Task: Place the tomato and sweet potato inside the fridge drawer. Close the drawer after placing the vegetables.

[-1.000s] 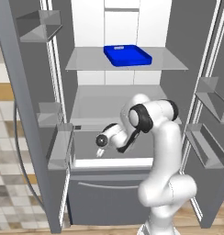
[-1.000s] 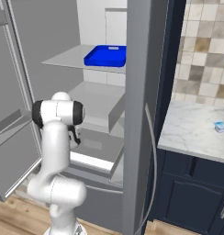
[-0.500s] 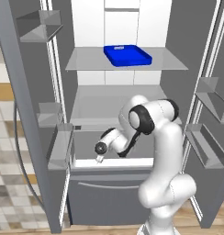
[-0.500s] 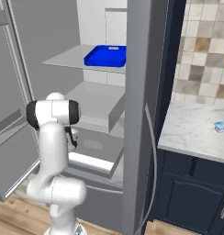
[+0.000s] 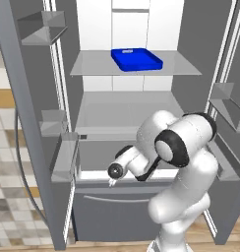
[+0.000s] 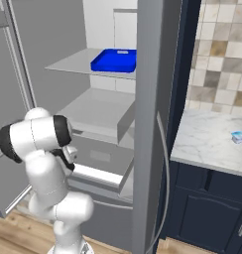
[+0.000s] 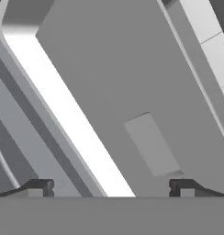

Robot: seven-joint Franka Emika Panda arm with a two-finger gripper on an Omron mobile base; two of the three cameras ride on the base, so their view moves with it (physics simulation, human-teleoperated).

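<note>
- The gripper (image 7: 111,188) is spread wide with nothing between its two dark fingertips (image 7: 38,187), which rise at the lower left and lower right of the hand view.
- In the left base view the gripper (image 5: 112,181) sits just left of centre, low in the frame, at the end of the white arm bent across the open fridge.
- The fridge drawer (image 7: 132,105) fills the middle of the hand view as a plain grey front running diagonally, with its small recessed rectangular handle (image 7: 153,144) just right of centre, above the fingertips.
- In the left base view the fridge drawer (image 5: 100,152) lies in the middle of the frame, below the lower shelf and partly behind the arm.
- In the right base view the fridge drawer (image 6: 100,156) is left of centre, with its handle facing the arm.
- A blue tray (image 5: 136,59) rests on the upper shelf (image 5: 92,66), near the top centre of the left base view.
- A darker bottom drawer (image 5: 112,216) with a long bar handle sits below, at the lower centre of that view.
- Whether the tomato and sweet potato lie in the drawer cannot be told.
</note>
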